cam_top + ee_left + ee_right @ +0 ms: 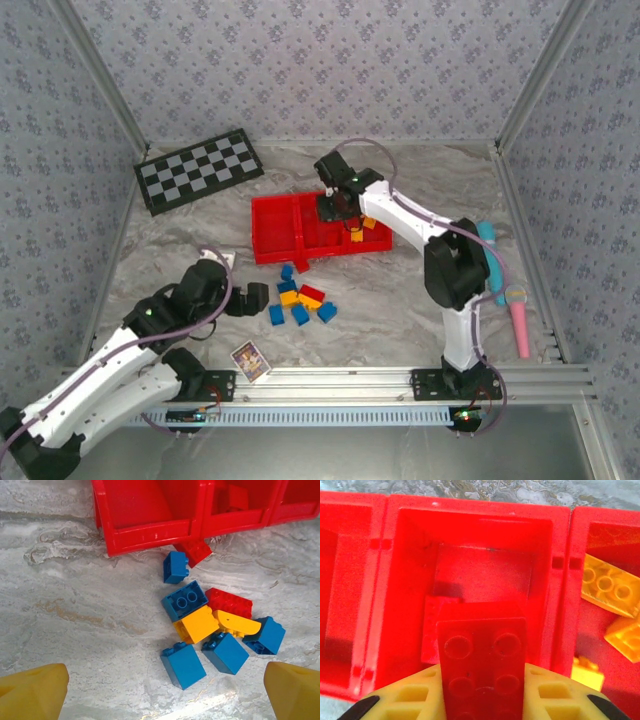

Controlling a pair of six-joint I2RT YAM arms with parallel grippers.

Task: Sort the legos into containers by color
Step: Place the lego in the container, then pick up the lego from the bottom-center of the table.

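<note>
Marbled grey desk (160, 250), papered walls around it. Left tool (258, 298) rests with its fingers wide apart, and the loose bricks (300, 300) lie just ahead of it, nearer this arm. Beyond them lies the red tray (270, 238). Right tool (482, 702) is clamped on a red brick (482, 650) directly above the middle compartment (470, 570), where a second red brick (437, 630) lies. Letting go looks next.

In the right wrist view we saw the red brick (482, 665) cut off by the lower edge. From above, the right hand (337, 209) hid part of the tray (273, 228), and the card (250, 359) was too small to read.
</note>
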